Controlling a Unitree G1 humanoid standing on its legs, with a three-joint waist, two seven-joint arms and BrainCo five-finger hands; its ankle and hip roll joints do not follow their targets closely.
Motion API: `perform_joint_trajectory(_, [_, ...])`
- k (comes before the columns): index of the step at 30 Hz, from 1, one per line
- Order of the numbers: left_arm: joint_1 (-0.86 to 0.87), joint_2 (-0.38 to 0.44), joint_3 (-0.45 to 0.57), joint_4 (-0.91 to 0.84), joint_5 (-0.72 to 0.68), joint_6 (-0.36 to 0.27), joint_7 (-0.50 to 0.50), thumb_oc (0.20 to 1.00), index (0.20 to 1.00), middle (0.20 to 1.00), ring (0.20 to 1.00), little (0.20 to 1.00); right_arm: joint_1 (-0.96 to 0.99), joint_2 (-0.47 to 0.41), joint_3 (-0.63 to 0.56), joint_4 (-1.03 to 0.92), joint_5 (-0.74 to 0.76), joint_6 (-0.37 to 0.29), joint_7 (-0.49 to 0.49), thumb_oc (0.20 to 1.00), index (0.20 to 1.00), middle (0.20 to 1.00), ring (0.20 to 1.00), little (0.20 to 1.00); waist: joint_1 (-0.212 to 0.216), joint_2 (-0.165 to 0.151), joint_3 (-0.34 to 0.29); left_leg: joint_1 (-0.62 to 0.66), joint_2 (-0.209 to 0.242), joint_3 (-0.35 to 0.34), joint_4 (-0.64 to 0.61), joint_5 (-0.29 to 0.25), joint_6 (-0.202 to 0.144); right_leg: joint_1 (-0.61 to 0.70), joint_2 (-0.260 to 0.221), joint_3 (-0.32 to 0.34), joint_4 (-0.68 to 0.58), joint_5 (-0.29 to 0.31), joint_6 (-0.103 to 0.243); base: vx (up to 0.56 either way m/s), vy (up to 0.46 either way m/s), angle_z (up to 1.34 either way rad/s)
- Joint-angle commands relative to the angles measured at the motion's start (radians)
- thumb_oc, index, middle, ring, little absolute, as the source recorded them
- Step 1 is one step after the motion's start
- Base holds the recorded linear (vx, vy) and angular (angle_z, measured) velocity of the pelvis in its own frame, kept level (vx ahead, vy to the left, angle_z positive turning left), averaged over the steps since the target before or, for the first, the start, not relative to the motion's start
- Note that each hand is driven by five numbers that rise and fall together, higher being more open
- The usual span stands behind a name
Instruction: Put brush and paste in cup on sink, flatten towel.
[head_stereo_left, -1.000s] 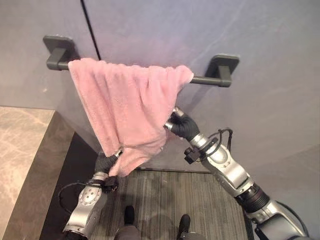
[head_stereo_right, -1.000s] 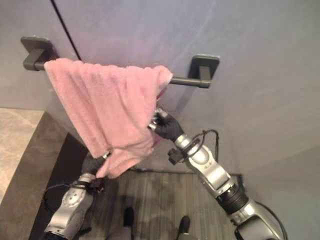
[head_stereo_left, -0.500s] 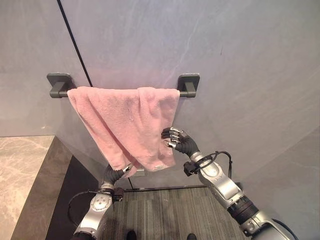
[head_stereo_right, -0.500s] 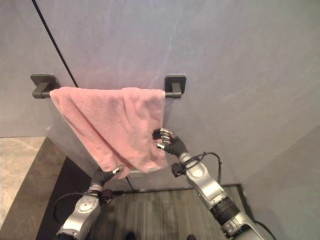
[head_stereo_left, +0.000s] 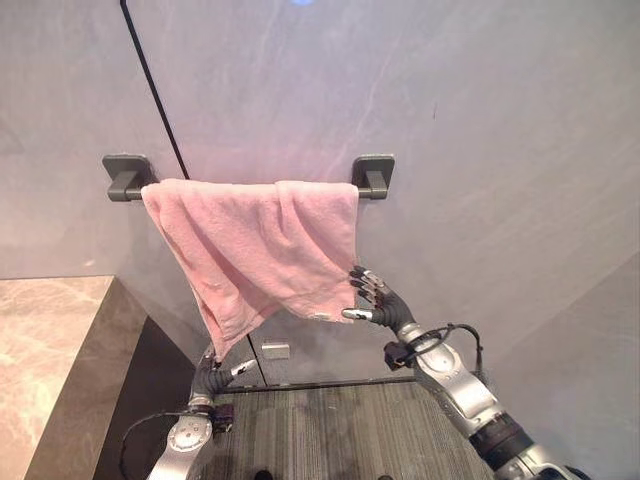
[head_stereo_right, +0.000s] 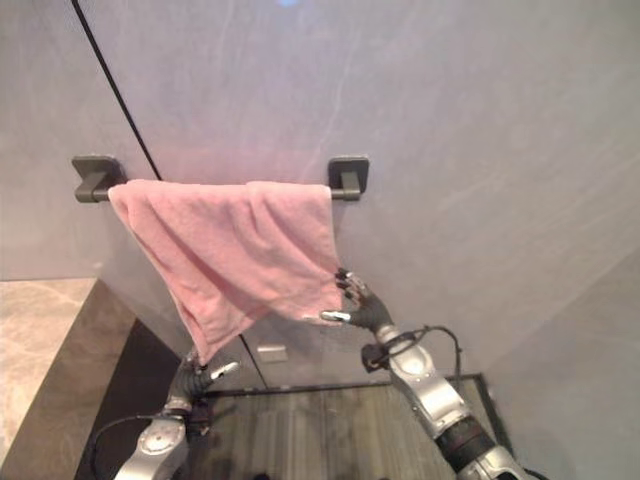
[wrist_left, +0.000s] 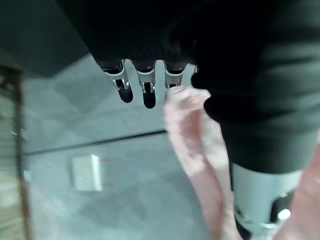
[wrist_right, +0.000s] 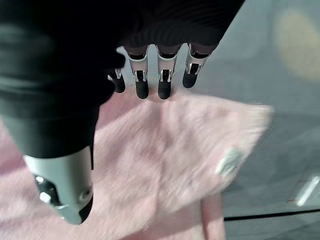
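- The pink towel (head_stereo_left: 262, 240) hangs over the dark bar (head_stereo_left: 368, 188) on the grey wall, covering it from the left bracket to just short of the right bracket. It is bunched: the lower left corner sags in a long point, and the lower right hem is pulled up in folds.
- It looks soft, light and limp, so it should follow any tug and slide easily along the bar.
- The right hand (head_stereo_left: 376, 301) is just beside the lower right corner, fingers straight and spread, holding nothing.
- The left hand (head_stereo_left: 222, 366) is below the hanging point, fingers relaxed, with cloth hanging beside them in the left wrist view.
- Best hold, I judge: pinch both bottom corners and draw them down and apart.
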Motion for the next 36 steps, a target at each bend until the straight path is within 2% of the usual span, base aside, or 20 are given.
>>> perform_joint_trajectory(1, [-0.016, 0.061, 0.025, 0.040, 0.078, 0.001, -0.104, 1.000, 1.000, 1.000, 1.000, 1.000, -0.010, -0.085, -0.060, -0.058, 0.010, -0.016, 0.075, 1.000, 1.000, 1.000, 1.000, 1.000, -0.007, -0.015, 0.019, 0.001, 0.030, 0.036, 0.007, 0.000, -0.010, 0.017, -0.073, -0.020, 0.007, 0.038, 0.061, 0.00, 0.000, 0.00])
perform_joint_trajectory(3, [0.002, 0.078, 0.027, 0.033, 0.090, 0.009, -0.131, 1.000, 1.000, 1.000, 1.000, 1.000, 0.009, -0.112, -0.070, -0.070, 0.001, -0.009, 0.098, 1.000, 1.000, 1.000, 1.000, 1.000, -0.009, -0.013, 0.019, -0.001, 0.031, 0.036, 0.007, 0.000, -0.010, 0.016, -0.073, -0.019, 0.008, 0.040, 0.061, 0.00, 0.000, 0.00])
perform_joint_trajectory(4, [0.041, 0.128, 0.029, 0.012, 0.149, 0.022, -0.194, 1.000, 1.000, 1.000, 1.000, 1.000, 0.040, -0.180, -0.095, -0.078, -0.024, -0.002, 0.144, 1.000, 1.000, 1.000, 1.000, 1.000, -0.016, -0.008, 0.023, -0.002, 0.031, 0.037, 0.007, 0.000, -0.012, 0.013, -0.073, -0.016, 0.009, 0.042, 0.063, 0.00, 0.000, 0.00])
perform_joint_trajectory(5, [0.042, 0.129, 0.029, 0.011, 0.149, 0.023, -0.195, 1.000, 1.000, 1.000, 1.000, 1.000, 0.042, -0.181, -0.096, -0.080, -0.024, -0.001, 0.144, 1.000, 1.000, 1.000, 1.000, 1.000, -0.016, -0.008, 0.022, -0.002, 0.031, 0.037, 0.007, 0.000, -0.012, 0.013, -0.073, -0.016, 0.009, 0.042, 0.063, 0.00, 0.000, 0.00])
perform_joint_trajectory(6, [0.078, 0.185, 0.048, -0.033, 0.219, 0.026, -0.243, 1.000, 1.000, 1.000, 1.000, 1.000, 0.078, -0.249, -0.131, -0.104, -0.043, 0.002, 0.192, 1.000, 1.000, 1.000, 1.000, 1.000, -0.022, -0.004, 0.025, -0.005, 0.032, 0.037, 0.007, 0.000, -0.014, 0.010, -0.074, -0.017, 0.009, 0.043, 0.066, 0.00, 0.006, -0.03])
perform_joint_trajectory(7, [0.080, 0.186, 0.048, -0.036, 0.219, 0.028, -0.244, 1.000, 1.000, 1.000, 1.000, 1.000, 0.081, -0.249, -0.133, -0.107, -0.043, 0.004, 0.193, 1.000, 1.000, 1.000, 1.000, 1.000, -0.021, -0.004, 0.024, -0.005, 0.032, 0.036, 0.007, 0.000, -0.014, 0.011, -0.074, -0.017, 0.009, 0.043, 0.066, -0.01, 0.008, -0.03])
perform_joint_trajectory(9, [0.142, 0.296, 0.074, -0.154, 0.207, 0.013, -0.344, 1.000, 1.000, 1.000, 1.000, 1.000, 0.140, -0.305, -0.202, -0.148, 0.013, -0.011, 0.239, 1.000, 1.000, 1.000, 1.000, 1.000, -0.027, 0.004, 0.025, -0.010, 0.033, 0.037, 0.007, 0.002, -0.017, 0.007, -0.077, -0.021, 0.007, 0.047, 0.072, 0.00, 0.005, -0.02])
perform_joint_trajectory(12, [0.232, 0.475, 0.158, -0.378, 0.163, -0.041, -0.457, 1.000, 1.000, 1.000, 1.000, 1.000, 0.225, -0.430, -0.318, -0.320, -0.053, -0.066, 0.304, 1.000, 1.000, 1.000, 1.000, 1.000, -0.036, 0.009, 0.022, -0.008, 0.033, 0.037, 0.007, -0.002, -0.023, 0.009, -0.078, -0.021, 0.006, 0.046, 0.080, 0.00, 0.000, 0.00])
perform_joint_trajectory(13, [0.234, 0.477, 0.160, -0.382, 0.163, -0.040, -0.458, 1.000, 1.000, 1.000, 1.000, 1.000, 0.228, -0.429, -0.320, -0.323, -0.053, -0.065, 0.304, 1.000, 1.000, 1.000, 1.000, 1.000, -0.036, 0.008, 0.019, -0.011, 0.033, 0.037, 0.007, 0.001, -0.022, 0.006, -0.078, -0.021, 0.005, 0.049, 0.080, 0.00, 0.000, 0.00])
perform_joint_trajectory(15, [0.268, 0.602, 0.249, -0.545, 0.162, -0.114, -0.455, 1.000, 1.000, 1.000, 1.000, 1.000, 0.259, -0.478, -0.419, -0.414, -0.156, -0.119, 0.263, 1.000, 1.000, 1.000, 1.000, 1.000, -0.040, 0.009, 0.014, -0.011, 0.036, 0.033, 0.007, 0.001, -0.028, 0.009, -0.078, -0.027, 0.005, 0.047, 0.085, 0.00, -0.007, 0.02])
perform_joint_trajectory(16, [0.270, 0.603, 0.251, -0.547, 0.162, -0.113, -0.456, 1.000, 1.000, 1.000, 1.000, 1.000, 0.261, -0.477, -0.421, -0.417, -0.157, -0.118, 0.263, 1.000, 1.000, 1.000, 1.000, 1.000, -0.039, 0.008, 0.013, -0.015, 0.035, 0.033, 0.007, 0.005, -0.027, 0.006, -0.079, -0.027, 0.004, 0.051, 0.085, 0.00, 0.000, 0.00])
perform_joint_trajectory(18, [0.304, 0.684, 0.341, -0.654, 0.158, -0.156, -0.431, 1.000, 1.000, 1.000, 1.000, 1.000, 0.278, -0.525, -0.506, -0.518, -0.226, -0.160, 0.233, 1.000, 1.000, 1.000, 1.000, 1.000, -0.038, 0.012, 0.011, -0.014, 0.035, 0.031, 0.007, 0.003, -0.030, 0.009, -0.078, -0.028, 0.004, 0.050, 0.089, 0.00, 0.000, 0.00])
perform_joint_trajectory(25, [0.324, 0.849, 0.567, -0.916, -0.112, -0.225, -0.450, 1.000, 1.000, 1.000, 1.000, 1.000, 0.227, -0.597, -0.675, -0.729, -0.143, -0.259, 0.177, 1.000, 1.000, 1.000, 1.000, 1.000, -0.040, 0.011, -0.006, -0.014, 0.036, 0.022, 0.007, 0.006, -0.036, 0.018, -0.076, -0.039, 0.001, 0.052, 0.093, 0.00, 0.001, 0.04])
perform_joint_trajectory(27, [0.287, 0.863, 0.600, -0.953, -0.137, -0.253, -0.427, 1.000, 1.000, 1.000, 1.000, 1.000, 0.158, -0.596, -0.673, -0.753, -0.133, -0.299, 0.144, 1.000, 1.000, 1.000, 1.000, 1.000, -0.038, 0.008, -0.012, -0.016, 0.032, 0.022, 0.007, 0.008, -0.034, 0.013, -0.078, -0.036, 0.000, 0.057, 0.093, 0.00, 0.000, 0.00])
perform_joint_trajectory(29, [0.271, 0.881, 0.624, -0.971, -0.114, -0.265, -0.412, 1.000, 1.000, 1.000, 1.000, 1.000, 0.119, -0.591, -0.665, -0.770, -0.086, -0.314, 0.157, 1.000, 1.000, 1.000, 1.000, 1.000, -0.037, 0.009, -0.013, -0.013, 0.032, 0.021, 0.007, 0.007, -0.035, 0.015, -0.079, -0.035, 0.000, 0.055, 0.093, 0.00, 0.000, 0.00])
perform_joint_trajectory(30, [0.257, 0.972, 0.688, -1.040, 0.028, -0.289, -0.366, 1.000, 1.000, 1.000, 1.000, 1.000, 0.047, -0.606, -0.645, -0.760, -0.081, -0.325, 0.153, 1.000, 1.000, 1.000, 1.000, 1.000, -0.023, 0.009, -0.021, -0.010, 0.032, 0.019, 0.007, 0.003, -0.035, 0.019, -0.080, -0.035, 0.000, 0.053, 0.093, 0.00, 0.000, 0.00])
perform_joint_trajectory(31, [0.254, 0.987, 0.739, -1.051, 0.079, -0.313, -0.324, 1.000, 1.000, 1.000, 1.000, 1.000, 0.008, -0.628, -0.626, -0.757, -0.131, -0.331, 0.128, 1.000, 1.000, 1.000, 1.000, 1.000, -0.019, 0.010, -0.023, -0.005, 0.032, 0.019, 0.007, -0.003, -0.036, 0.023, -0.081, -0.035, 0.001, 0.048, 0.095, 0.00, 0.000, 0.00])
perform_joint_trajectory(33, [0.218, 1.003, 0.790, -1.063, 0.063, -0.341, -0.293, 1.000, 1.000, 1.000, 1.000, 1.000, -0.035, -0.658, -0.614, -0.771, -0.164, -0.339, 0.107, 1.000, 1.000, 1.000, 1.000, 1.000, -0.024, 0.007, -0.028, -0.007, 0.028, 0.018, 0.007, 0.000, -0.035, 0.020, -0.082, -0.034, 0.001, 0.054, 0.095, 0.00, 0.000, 0.00])
perform_joint_trajectory(34, [0.167, 1.042, 0.791, -1.077, 0.077, -0.355, -0.277, 1.000, 1.000, 1.000, 1.000, 1.000, -0.109, -0.688, -0.557, -0.781, -0.183, -0.341, 0.102, 1.000, 1.000, 1.000, 1.000, 1.000, -0.024, 0.002, -0.031, -0.002, 0.028, 0.018, 0.007, -0.002, -0.037, 0.024, -0.082, -0.033, 0.001, 0.053, 0.095, 0.00, 0.000, 0.00])
perform_joint_trajectory(36, [0.116, 1.034, 0.743, -1.063, 0.076, -0.357, -0.272, 1.000, 1.000, 1.000, 1.000, 1.000, -0.166, -0.696, -0.500, -0.766, -0.195, -0.339, 0.096, 1.000, 1.000, 1.000, 1.000, 1.000, -0.026, 0.004, -0.032, -0.003, 0.026, 0.017, 0.007, -0.002, -0.036, 0.023, -0.083, -0.032, 0.001, 0.054, 0.094, 0.00, 0.000, 0.00])
